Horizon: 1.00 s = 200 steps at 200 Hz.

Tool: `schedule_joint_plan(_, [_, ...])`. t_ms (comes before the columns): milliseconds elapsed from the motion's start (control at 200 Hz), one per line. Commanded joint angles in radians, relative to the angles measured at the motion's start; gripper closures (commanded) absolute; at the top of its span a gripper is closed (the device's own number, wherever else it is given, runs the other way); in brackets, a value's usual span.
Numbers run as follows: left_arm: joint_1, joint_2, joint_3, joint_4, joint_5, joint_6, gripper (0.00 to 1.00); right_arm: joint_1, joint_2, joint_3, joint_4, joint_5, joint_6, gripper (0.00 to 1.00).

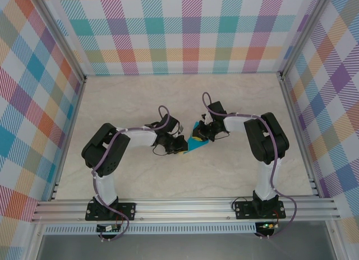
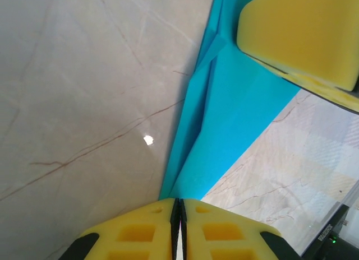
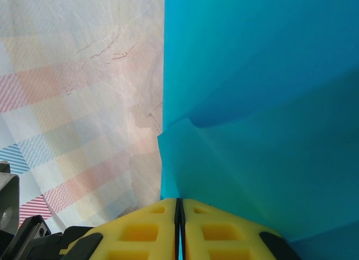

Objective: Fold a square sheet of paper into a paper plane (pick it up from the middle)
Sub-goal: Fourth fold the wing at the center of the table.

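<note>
The square sheet of paper is teal-blue and folded into a narrow, layered wedge, lying on the table between both grippers. In the left wrist view the paper tapers down to a point that runs into my left gripper, whose jaws are nearly shut but don't grip it. A yellow finger of the right gripper sits on the paper's far end. In the right wrist view the creased paper spreads wide and enters my right gripper, nearly shut over its edge. From above, the left gripper and right gripper face each other.
The marble-patterned tabletop lies open around the arms. Checked walls close in the back and both sides. An aluminium rail runs along the near edge with the arm bases on it.
</note>
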Motion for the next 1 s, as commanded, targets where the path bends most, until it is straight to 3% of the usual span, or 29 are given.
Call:
schedule_joint_plan(0, [0.006,-0.008,-0.055,-0.218,-0.076,0.029,0.88,0.002,0.079,-0.025,-0.083,0.086,-0.014,0.88])
schedule_joint_plan(175, [0.006,-0.043,-0.054,-0.254,-0.123,0.042,0.88,0.002,0.076,-0.023,-0.083,0.085,-0.014,0.88])
schedule_joint_plan(510, [0.006,-0.151,0.039,-0.184,-0.053,0.012,0.87,0.002,0.075,-0.022,-0.076,0.077,-0.007,0.88])
schedule_joint_plan(710, [0.004,-0.062,0.089,-0.023,-0.005,-0.066,0.88,0.002,0.074,-0.022,-0.062,0.07,0.01,0.88])
schedule_joint_plan(995, [0.004,0.076,0.115,0.068,-0.011,-0.124,0.9,0.002,0.066,-0.028,-0.044,0.057,0.024,0.87])
